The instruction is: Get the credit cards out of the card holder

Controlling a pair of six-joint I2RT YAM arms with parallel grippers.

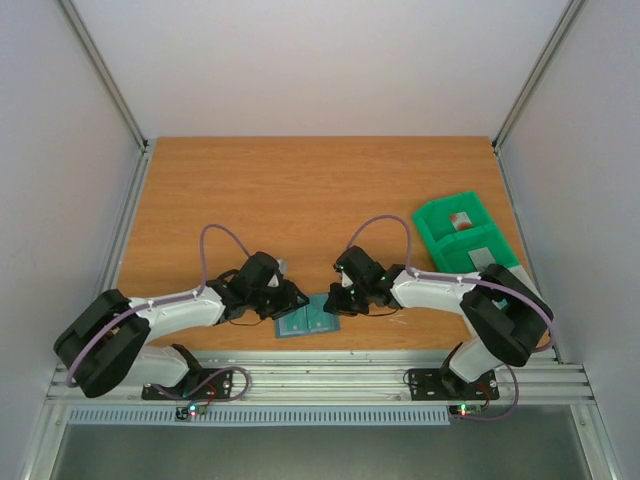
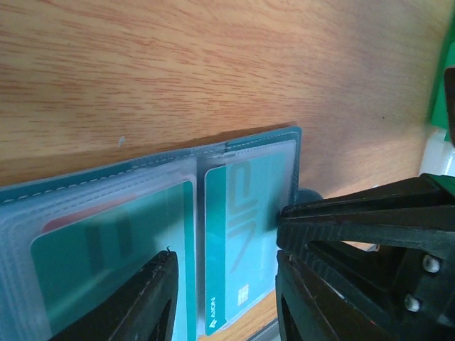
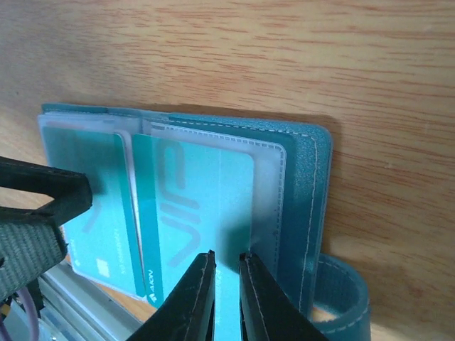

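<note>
The blue-grey card holder (image 1: pixel 305 318) lies spread open near the table's front edge, between both grippers. In the left wrist view its clear pockets (image 2: pixel 128 185) hold teal cards (image 2: pixel 242 227), with a reddish card edge (image 2: pixel 71 222) behind the left one. My left gripper (image 2: pixel 224 298) is open, its jaws straddling the holder's middle fold just above it. My right gripper (image 3: pixel 227 264) is nearly shut with a narrow gap. Its tips rest on the teal "VIP" card (image 3: pixel 192 206), which sticks out of the right panel (image 3: pixel 306 185). It grips nothing that I can see.
A green two-compartment bin (image 1: pixel 462 232) stands at the right, with a small item in the far compartment and something grey in the near one. The holder's strap loop (image 3: pixel 345 298) sticks out at its side. The metal rail (image 1: pixel 320 380) runs just past the table's front edge.
</note>
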